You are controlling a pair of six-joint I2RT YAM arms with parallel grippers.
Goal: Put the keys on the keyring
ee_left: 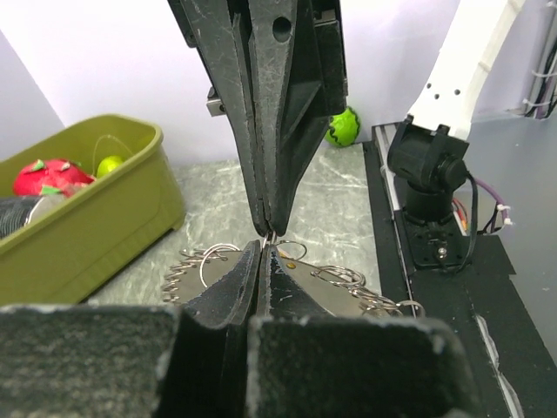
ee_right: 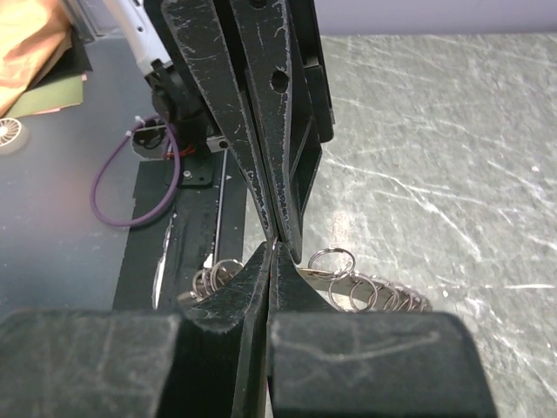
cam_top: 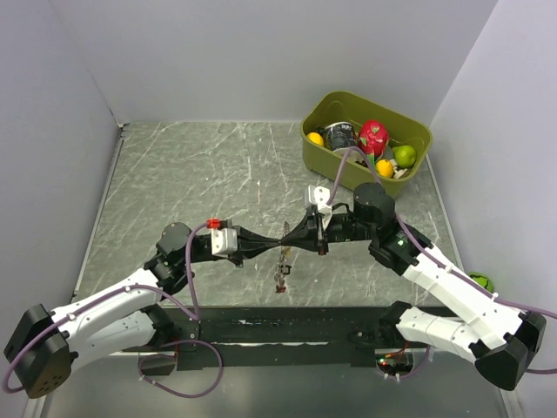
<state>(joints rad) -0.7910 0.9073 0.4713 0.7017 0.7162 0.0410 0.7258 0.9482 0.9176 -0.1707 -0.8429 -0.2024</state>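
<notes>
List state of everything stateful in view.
left gripper, shut, pinching the keyring.
right gripper, shut, tip to tip with left; also pinching the keyring.
keyring, dangling below the meeting tips, apparently off the table.
olive bin, upright, open-topped, part filled.
green ball, lying loose by the right wall.

Olive bin on marbled table
</notes>
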